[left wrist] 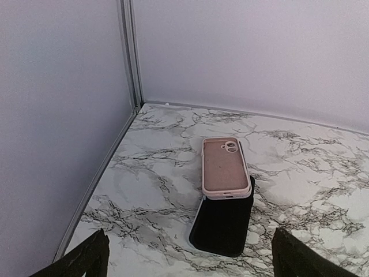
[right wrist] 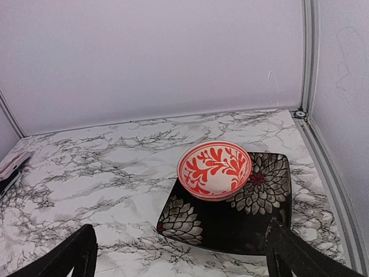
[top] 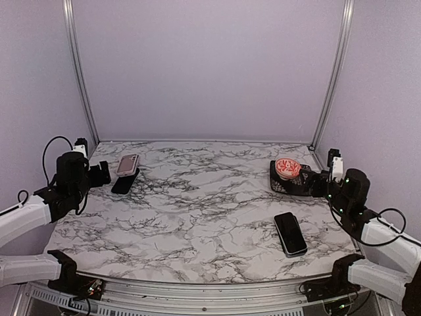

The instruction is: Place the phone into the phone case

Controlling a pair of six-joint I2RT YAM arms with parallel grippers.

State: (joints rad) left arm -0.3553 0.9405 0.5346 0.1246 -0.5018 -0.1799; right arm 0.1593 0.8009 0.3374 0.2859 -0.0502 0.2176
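Scanning from the left edge: left gripper spread wide, clamping nothing, aimed straight at the pink phone case. Lies open side up near the far left corner of the table, near end resting on a flat black slab; second phone or spare case, cannot tell. Moving to the middle: nothing but marble. Further right: black phone, flat on the marble, probably screen up, well apart from the case and close to the right arm's base. Beyond it, a red-patterned bowl on a black floral plate, no part of this job. Far right: right gripper equally wide and empty, pointing at that plate rather than at the phone. Looks like the very start: nothing grasped, phone not yet in the case. Calls next for dropping the right gripper onto the phone, pinching across its long edges, then carrying it leftward to the case, with the left gripper free to steady that end.
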